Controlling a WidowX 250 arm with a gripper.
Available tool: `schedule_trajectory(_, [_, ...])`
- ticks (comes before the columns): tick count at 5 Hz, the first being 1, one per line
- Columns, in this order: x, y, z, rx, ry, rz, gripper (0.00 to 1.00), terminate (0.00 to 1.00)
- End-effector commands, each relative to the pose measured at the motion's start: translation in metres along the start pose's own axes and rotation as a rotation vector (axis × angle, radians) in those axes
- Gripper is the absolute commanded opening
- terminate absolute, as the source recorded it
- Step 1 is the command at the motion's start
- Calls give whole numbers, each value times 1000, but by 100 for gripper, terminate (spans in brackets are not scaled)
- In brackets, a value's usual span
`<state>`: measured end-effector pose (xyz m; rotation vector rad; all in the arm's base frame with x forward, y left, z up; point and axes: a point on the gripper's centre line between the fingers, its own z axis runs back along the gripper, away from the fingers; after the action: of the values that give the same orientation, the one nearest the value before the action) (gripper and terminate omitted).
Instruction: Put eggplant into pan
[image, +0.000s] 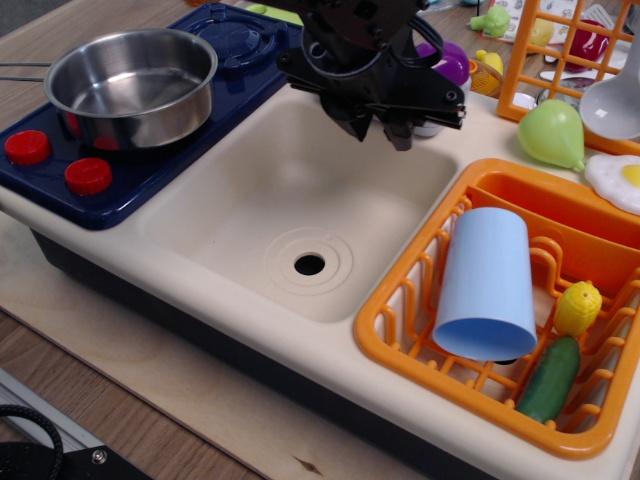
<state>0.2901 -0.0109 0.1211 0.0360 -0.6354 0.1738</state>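
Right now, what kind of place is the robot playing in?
Probably a toy play kitchen: a cream plastic sink, a blue stove with red knobs holding a steel pan, and an orange dish rack.
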Motion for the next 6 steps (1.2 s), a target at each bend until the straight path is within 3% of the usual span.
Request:
schedule_trajectory(1, [12,-2,34,56,-53,31,0,0])
schedule_trajectory(4, [-2,51,79,104,-3,175,0,0])
schedule_trajectory(5, [-10,64,98,175,17,227,0,0])
schedule_trajectory(6, [-20,91,101,196,21,267,0,0])
